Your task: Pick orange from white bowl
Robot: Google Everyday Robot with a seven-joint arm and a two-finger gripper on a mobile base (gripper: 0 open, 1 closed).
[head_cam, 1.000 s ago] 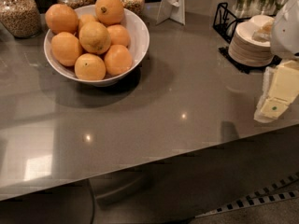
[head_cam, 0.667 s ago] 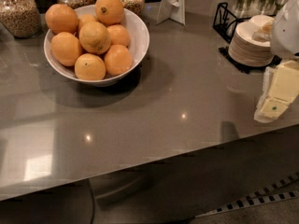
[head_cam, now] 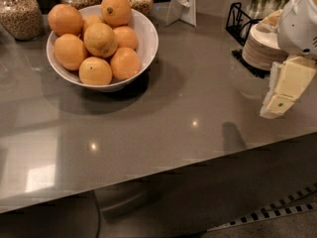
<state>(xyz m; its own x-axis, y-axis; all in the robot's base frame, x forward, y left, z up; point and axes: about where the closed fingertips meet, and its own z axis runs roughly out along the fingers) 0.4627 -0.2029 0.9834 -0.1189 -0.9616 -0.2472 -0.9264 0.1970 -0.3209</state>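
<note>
Gripper (head_cam: pixel 275 104) at the far right, hanging over the grey counter (head_cam: pixel 173 118), just in front of a stack of small white dishes (head_cam: pixel 258 49) beside a black wire rack (head_cam: pixel 237 20); wide open. Well apart, at upper left: white bowl (head_cam: pixel 150 42), heaped with oranges. Orange (head_cam: pixel 116 9) with dark stem scar atop the heap, near the back rim. Left of the bowl, a glass jar (head_cam: pixel 20 15) full of grain.
</note>
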